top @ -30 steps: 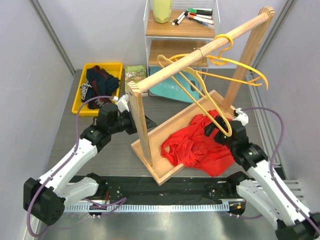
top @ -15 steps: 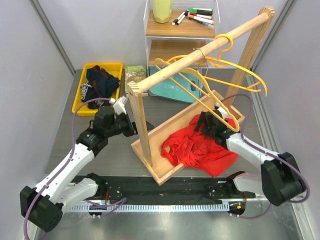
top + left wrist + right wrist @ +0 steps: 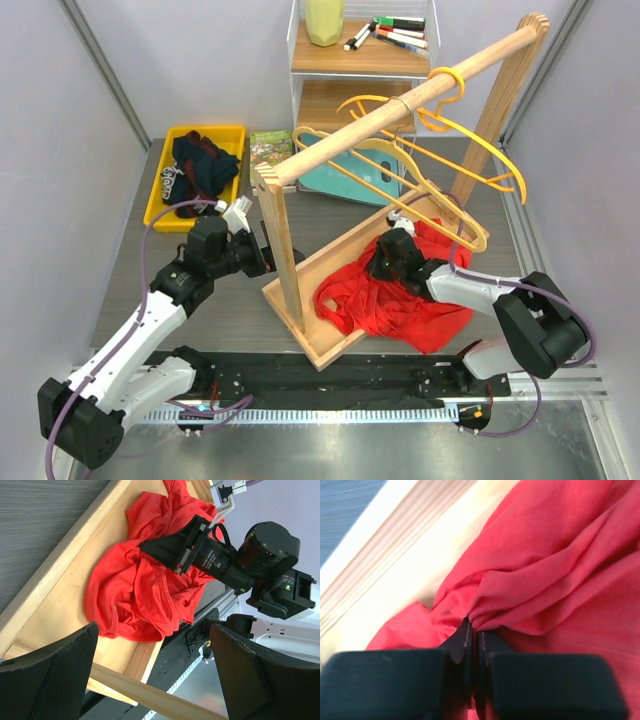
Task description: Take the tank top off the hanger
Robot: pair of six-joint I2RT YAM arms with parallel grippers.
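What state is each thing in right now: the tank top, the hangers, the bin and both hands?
tank top: off the hangers, crumpled on the wooden base.
hangers: bare, hanging on the rail.
right hand: shut on a fold of the tank top.
left hand: open, holding nothing.
yellow bin: holds dark clothes.
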